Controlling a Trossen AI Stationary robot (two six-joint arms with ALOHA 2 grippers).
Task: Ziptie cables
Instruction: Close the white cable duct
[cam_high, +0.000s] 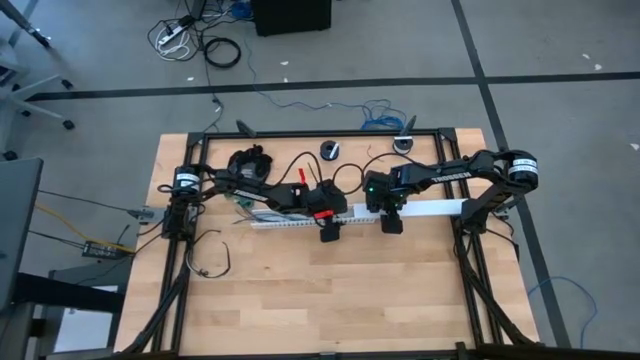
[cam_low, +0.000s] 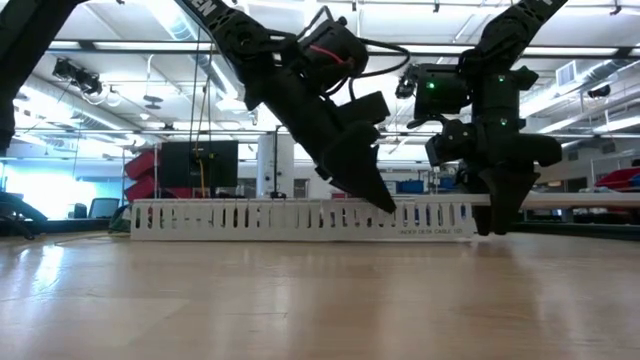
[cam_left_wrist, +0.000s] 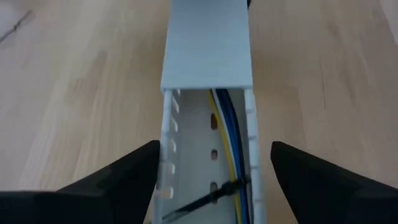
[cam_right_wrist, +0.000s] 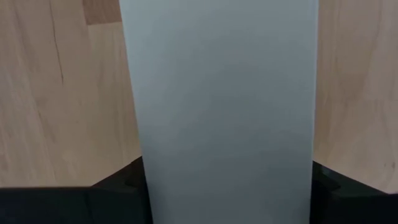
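On the wooden counter the white slotted duct lies lengthwise near the centre. My left claw sits over its open stretch, fingers spread, one on either side of the duct walls. The cables, blue and yellow among darker ones, run inside the channel, with a black ziptie crossing them. Toward three o'clock, my right claw straddles the duct's white lid, fingers spread beside its edges.

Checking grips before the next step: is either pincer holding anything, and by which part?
The right pincer straddles the white duct's cover; whether it grips cannot be told. The left pincer straddles the open duct, holding nothing.
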